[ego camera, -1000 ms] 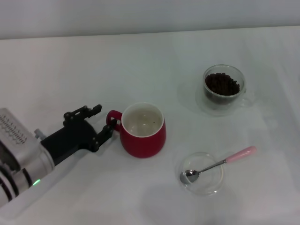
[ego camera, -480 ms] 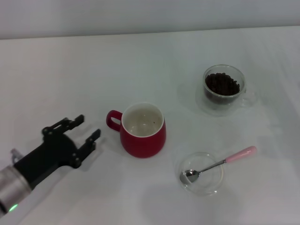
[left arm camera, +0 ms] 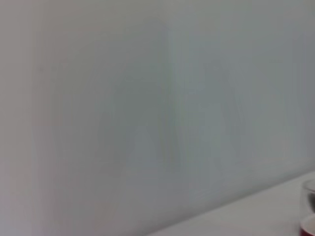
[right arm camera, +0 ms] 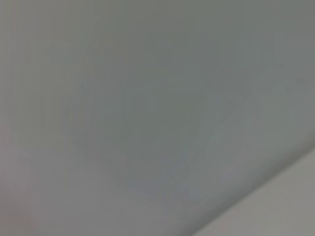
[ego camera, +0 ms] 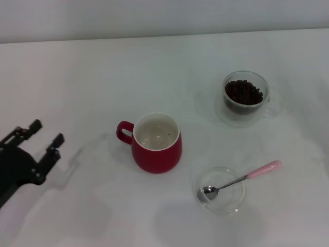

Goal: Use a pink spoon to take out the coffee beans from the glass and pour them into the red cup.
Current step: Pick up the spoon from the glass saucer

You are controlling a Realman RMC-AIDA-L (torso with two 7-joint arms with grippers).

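text: none readable | labels: none | brands: none | numbers: none | signs: none | checked: head view and both wrist views, every vessel and the counter surface bear no legible marking

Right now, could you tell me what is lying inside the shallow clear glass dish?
The shiny bowl of the pink spoon rests in the glass dish, its pink handle sticking out over the rim. The dish holds nothing else; being clear, it hides nothing.
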